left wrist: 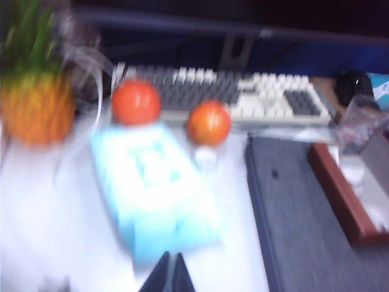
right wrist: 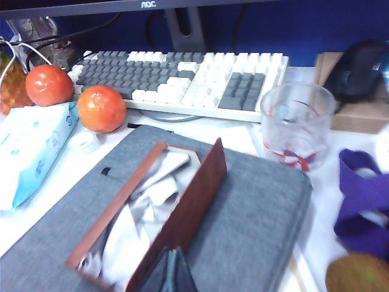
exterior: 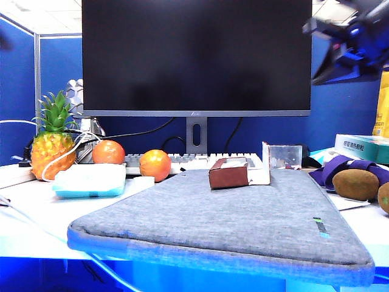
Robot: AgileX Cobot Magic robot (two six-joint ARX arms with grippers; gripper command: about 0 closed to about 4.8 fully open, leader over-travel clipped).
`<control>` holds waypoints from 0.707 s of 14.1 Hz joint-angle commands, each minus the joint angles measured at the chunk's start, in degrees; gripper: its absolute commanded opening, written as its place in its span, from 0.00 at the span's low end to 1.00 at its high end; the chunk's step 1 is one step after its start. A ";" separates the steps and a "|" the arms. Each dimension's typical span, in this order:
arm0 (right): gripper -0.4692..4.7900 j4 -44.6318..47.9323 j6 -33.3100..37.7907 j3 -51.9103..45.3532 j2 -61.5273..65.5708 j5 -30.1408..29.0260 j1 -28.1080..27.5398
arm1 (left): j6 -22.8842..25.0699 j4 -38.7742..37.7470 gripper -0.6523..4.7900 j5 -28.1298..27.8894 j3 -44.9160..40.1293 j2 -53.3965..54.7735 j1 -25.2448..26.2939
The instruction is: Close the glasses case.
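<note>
Over the open glasses case (right wrist: 152, 213) right pincer (right wrist: 172, 271) pressed together; left pincer (left wrist: 170, 274) too

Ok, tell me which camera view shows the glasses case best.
The right wrist view: the glasses case lies open and sharp, whitish lining visible. The exterior view shows it small, from the side. The left wrist view catches it blurred at the frame edge.

Blue partition walls (exterior: 18, 91) enclose a white desk (exterior: 24, 201). A large dark monitor (exterior: 196, 55) stands at its back edge, under white ceiling panels (exterior: 42, 15).
</note>
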 commanded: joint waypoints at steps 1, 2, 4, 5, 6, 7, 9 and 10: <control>0.08 0.48 -0.13 3.39 6.47 -4.31 -0.07 | 2.51 1.31 0.11 5.53 5.81 8.33 0.02; 0.08 -0.68 -0.09 4.81 9.99 -4.63 -0.09 | 2.51 1.95 0.11 8.63 7.19 11.26 0.00; 0.08 -2.40 -0.22 7.80 15.45 -6.78 -0.09 | 2.45 4.63 0.11 11.10 7.74 14.32 -0.02; 0.08 -2.43 -0.57 9.70 18.05 -7.04 -0.09 | 2.25 6.10 0.11 12.57 7.74 15.28 -0.07; 0.08 -2.45 -0.52 11.43 20.15 -7.06 -0.09 | 1.81 6.73 0.11 13.18 7.74 15.85 -0.50; 0.08 -2.45 -0.50 13.35 22.60 -7.91 -0.11 | 1.86 6.99 0.11 13.09 7.74 16.59 -1.64; 0.08 -3.43 -0.50 16.20 26.03 -9.22 -0.07 | 1.86 7.06 0.11 13.14 7.74 17.64 -2.69; 0.08 -4.00 -0.52 17.77 27.96 -9.14 -0.07 | 1.88 7.06 0.11 12.94 7.74 18.29 -3.52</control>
